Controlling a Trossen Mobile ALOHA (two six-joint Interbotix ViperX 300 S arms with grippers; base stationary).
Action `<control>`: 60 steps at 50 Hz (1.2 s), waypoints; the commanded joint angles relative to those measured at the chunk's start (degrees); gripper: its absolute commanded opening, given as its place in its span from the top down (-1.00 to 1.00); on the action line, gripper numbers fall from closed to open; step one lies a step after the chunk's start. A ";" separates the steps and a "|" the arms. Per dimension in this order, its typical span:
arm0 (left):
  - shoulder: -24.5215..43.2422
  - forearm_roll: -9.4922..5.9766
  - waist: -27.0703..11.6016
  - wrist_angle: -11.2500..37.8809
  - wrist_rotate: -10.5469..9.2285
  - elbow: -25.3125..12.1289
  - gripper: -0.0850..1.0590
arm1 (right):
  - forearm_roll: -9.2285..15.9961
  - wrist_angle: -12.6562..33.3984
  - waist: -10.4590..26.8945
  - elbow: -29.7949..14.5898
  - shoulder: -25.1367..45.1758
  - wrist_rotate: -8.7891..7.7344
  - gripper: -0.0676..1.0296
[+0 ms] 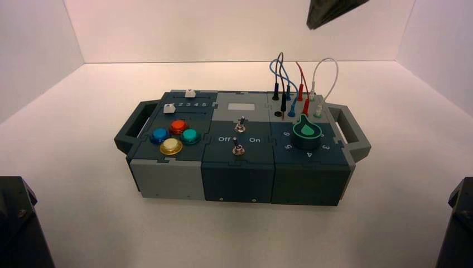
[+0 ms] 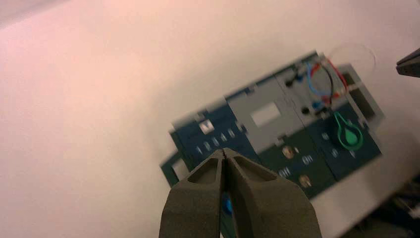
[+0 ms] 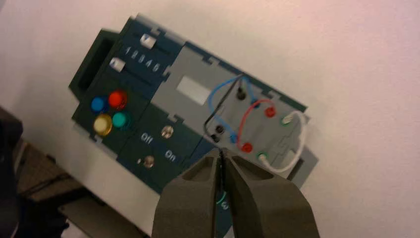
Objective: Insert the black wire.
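so the right gripper (image 3: 221, 152) is up in the air above the box (image 3: 148, 124), claw narrow, tips together with nothing in it. The black wire (image 3: 228, 94) has one plug (image 1: 276, 89) in the back black spot at the box's far right part, and it loops forward over the blue wire (image 3: 214, 94). Its front plug (image 1: 283, 103) is just beside the front black socket (image 1: 278, 114), pin showing, not in. Left gripper (image 2: 224, 152) idles above the box's left side, also narrow
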 commanded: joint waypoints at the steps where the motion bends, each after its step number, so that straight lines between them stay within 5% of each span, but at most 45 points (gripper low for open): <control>1: 0.53 -1.76 -0.35 0.35 0.35 -1.76 0.91 | 0.09 -0.09 0.53 -0.35 -0.26 0.26 0.51; 4: 0.62 -2.37 -0.35 0.35 0.35 -1.76 0.91 | -0.70 -0.09 0.62 0.00 -0.26 0.35 0.31; 10: 0.70 -2.72 -0.35 1.58 0.35 -2.20 0.91 | -3.52 0.26 0.70 0.18 0.26 0.35 0.30; 18: 3.08 -2.72 -0.35 4.75 0.35 -3.96 0.91 | -9.40 2.37 2.46 -0.70 2.29 3.16 0.30; 30: 9.40 -2.72 -0.35 6.77 0.53 -6.50 0.91 | -17.67 3.08 10.37 -2.55 6.77 15.91 -0.07; 41: 11.34 -3.34 -0.35 3.52 4.57 -5.45 0.91 | -17.23 -0.26 13.97 -1.41 7.29 22.59 -0.07; 51: 9.84 -9.58 -0.35 0.79 9.14 -1.85 0.91 | -17.31 -2.81 15.12 0.70 8.09 26.63 -0.07; 60: 9.05 -19.69 -0.35 -0.26 17.75 1.32 0.91 | -18.46 -4.75 15.82 1.58 10.63 30.59 -0.07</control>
